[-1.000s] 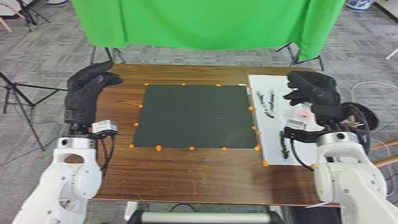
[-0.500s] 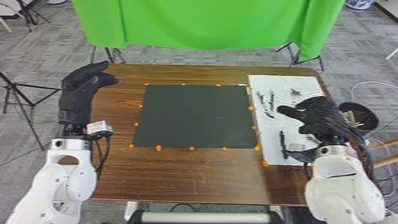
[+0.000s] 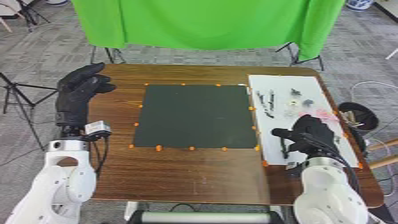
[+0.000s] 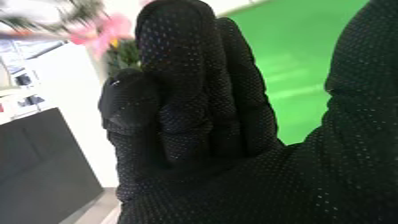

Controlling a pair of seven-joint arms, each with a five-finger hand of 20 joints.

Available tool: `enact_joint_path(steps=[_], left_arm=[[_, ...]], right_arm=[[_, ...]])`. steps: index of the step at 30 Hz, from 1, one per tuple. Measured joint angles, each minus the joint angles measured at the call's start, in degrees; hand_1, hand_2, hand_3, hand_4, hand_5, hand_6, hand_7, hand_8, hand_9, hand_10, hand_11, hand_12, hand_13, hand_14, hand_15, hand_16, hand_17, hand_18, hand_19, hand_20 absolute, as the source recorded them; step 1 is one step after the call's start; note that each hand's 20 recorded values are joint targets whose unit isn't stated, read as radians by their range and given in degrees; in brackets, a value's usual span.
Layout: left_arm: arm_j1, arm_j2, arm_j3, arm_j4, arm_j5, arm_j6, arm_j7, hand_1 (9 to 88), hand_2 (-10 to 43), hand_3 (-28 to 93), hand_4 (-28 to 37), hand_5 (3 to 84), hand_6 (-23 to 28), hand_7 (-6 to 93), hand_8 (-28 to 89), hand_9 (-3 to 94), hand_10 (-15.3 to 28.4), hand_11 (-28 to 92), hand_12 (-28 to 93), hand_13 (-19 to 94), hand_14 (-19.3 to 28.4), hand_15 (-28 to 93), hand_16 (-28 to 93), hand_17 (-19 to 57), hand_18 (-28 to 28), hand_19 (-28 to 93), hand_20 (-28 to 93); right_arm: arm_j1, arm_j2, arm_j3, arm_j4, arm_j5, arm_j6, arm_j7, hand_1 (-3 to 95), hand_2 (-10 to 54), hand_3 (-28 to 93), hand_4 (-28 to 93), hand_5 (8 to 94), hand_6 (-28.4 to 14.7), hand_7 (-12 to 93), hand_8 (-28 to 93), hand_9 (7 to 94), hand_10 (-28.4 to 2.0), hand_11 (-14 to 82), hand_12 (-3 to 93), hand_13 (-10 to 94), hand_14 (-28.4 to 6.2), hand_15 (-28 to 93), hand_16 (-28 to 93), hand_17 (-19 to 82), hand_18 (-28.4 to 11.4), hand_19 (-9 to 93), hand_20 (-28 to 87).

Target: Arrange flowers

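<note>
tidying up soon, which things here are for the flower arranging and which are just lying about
Likely for the job:
- pink flowers
- white rectangular sheet under them
- perhaps the dark square mat

Apparently just around:
- draped green cloth
- thin black tripod

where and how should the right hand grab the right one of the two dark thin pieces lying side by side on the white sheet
I'd pinch that dark thin piece near mid-length, coming from above with thumb and fingers across its long sides: it lies flat and narrow on the white sheet, pointing away from the robot.
</note>
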Motion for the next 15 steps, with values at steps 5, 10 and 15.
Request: enact_joint_path(steps=[5,10,15], left_arm=[[0.20,0.09,0.00,-0.03,-0.42,0.07,0.02,36.1,-9.5,62,-11.0,54.5,1.7,20.8,-6,58.4,12.6,30,22,56,17.3,44,3,23.4,19.5,69,24],[0.58,0.10,0.00,-0.04,-0.90,0.12,0.03,36.0,-9.5,62,-11.0,54.6,1.7,20.9,-6,58.5,12.7,30,22,56,17.3,44,3,23.3,19.5,70,23],[0.64,0.13,-0.02,-0.04,-1.05,0.12,0.03,35.7,-9.5,62,-10.9,54.6,1.7,20.9,-6,58.5,12.7,30,22,56,17.3,44,3,23.2,19.5,70,23]], right_arm=[[1.19,-0.89,-0.76,1.08,0.30,-1.65,1.68,38.3,-9.5,61,-21,65.5,-5.9,18,-5,77.7,-15.1,21.2,23.9,84,-6.8,47,29,59,-10.9,87,36],[0.42,-1.72,-0.77,1.39,0.20,-1.80,2.75,41.1,-9.5,61,-20,65.9,-6.0,18,-5,79.0,-15.1,21.1,23.6,86,-5.8,47,29,61,-9.8,88,35],[-0.02,-2.93,-1.25,2.04,0.30,-4.63,4.34,40.9,-9.5,63,-18,66.0,-6.0,17,-5,79.8,-15.3,21.0,23.4,87,-5.4,46,30,62,-9.1,88,34]])
